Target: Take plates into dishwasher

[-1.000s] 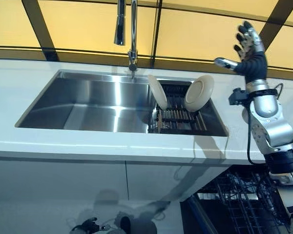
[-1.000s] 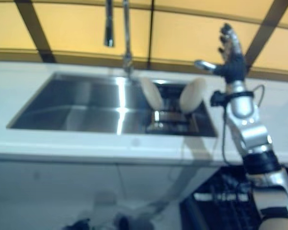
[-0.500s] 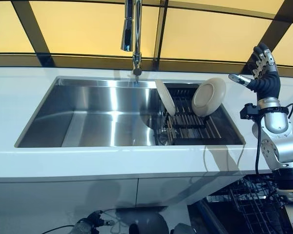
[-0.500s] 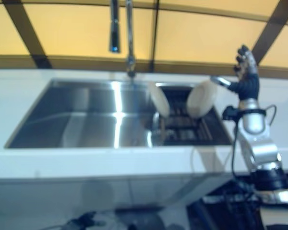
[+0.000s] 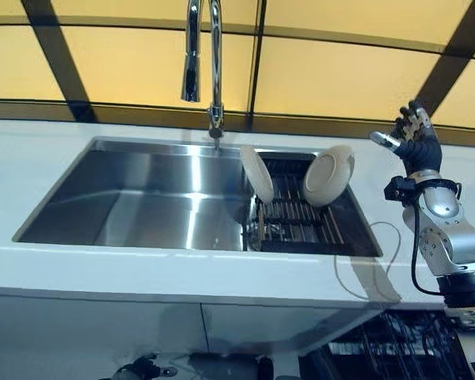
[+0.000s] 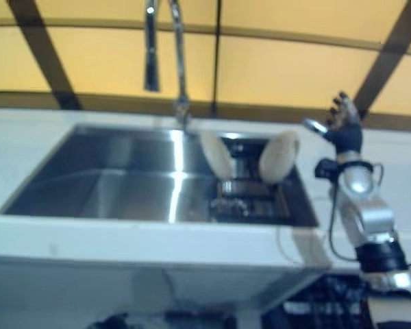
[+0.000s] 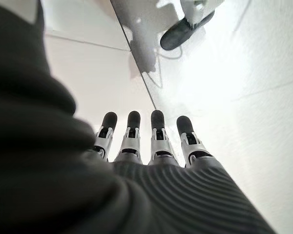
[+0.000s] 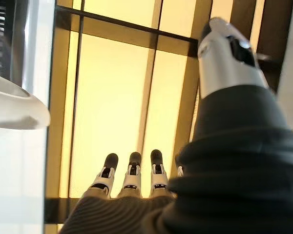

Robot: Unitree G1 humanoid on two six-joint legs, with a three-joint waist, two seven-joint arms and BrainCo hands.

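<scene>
White counter and steel sink under amber wall panels; right hand raised beside the plates, nothing gripped.

Sink (image 5: 127, 190) fills the centre of the frame, with a tap (image 5: 202, 55) at upper centre and a dark rack (image 5: 297, 218) in its right end. Two plates stand on edge in that rack: the left plate (image 5: 256, 173) leans left, the right plate (image 5: 328, 176) leans right. Right hand (image 5: 412, 134), at right of frame, is held upright with fingers spread, near the right plate but apart from it. Left hand (image 7: 146, 141) shows partly at the bottom edge of the frame, fingers straight, pointing at the floor. Dishwasher rack (image 5: 396, 348) lies open at lower right. Likely risks: a reach across the counter (image 5: 142, 269) edge may clip the rim and topple the plate; a one-sided pinch on smooth glaze may slip.
</scene>
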